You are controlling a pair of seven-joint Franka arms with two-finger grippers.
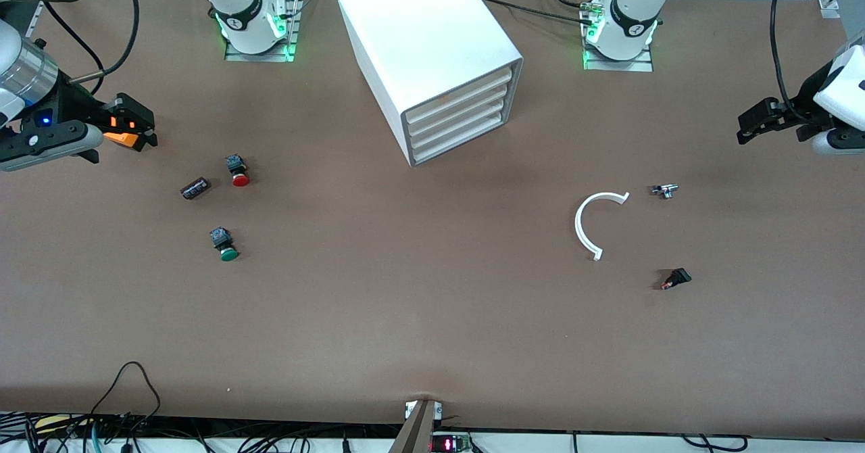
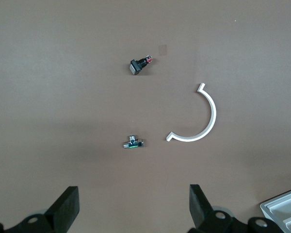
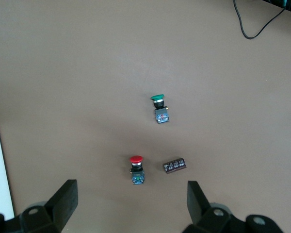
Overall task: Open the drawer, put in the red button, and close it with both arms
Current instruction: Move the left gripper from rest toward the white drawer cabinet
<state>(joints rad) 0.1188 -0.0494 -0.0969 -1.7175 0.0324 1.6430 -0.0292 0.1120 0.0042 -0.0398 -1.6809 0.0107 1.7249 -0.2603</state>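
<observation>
Green-capped push button [image 1: 224, 245] is lying nearer the camera; the red-capped, black-bodied push button [image 1: 236, 170] is resting farther back, beside a dark cylinder [image 1: 195, 188]. Right gripper [image 1: 138, 130] is hovering spread, apart from it. Left gripper [image 1: 750, 124] is waiting, spread.

Loose stuff on the table: a green button [image 1: 224, 245], dark cylinder [image 1: 195, 188], white half-ring [image 1: 589, 221], small metal fitting [image 1: 665, 190] and a black switch [image 1: 676, 278].

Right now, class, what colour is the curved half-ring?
White; the curved half-ring shows best in the left wrist view.
</observation>
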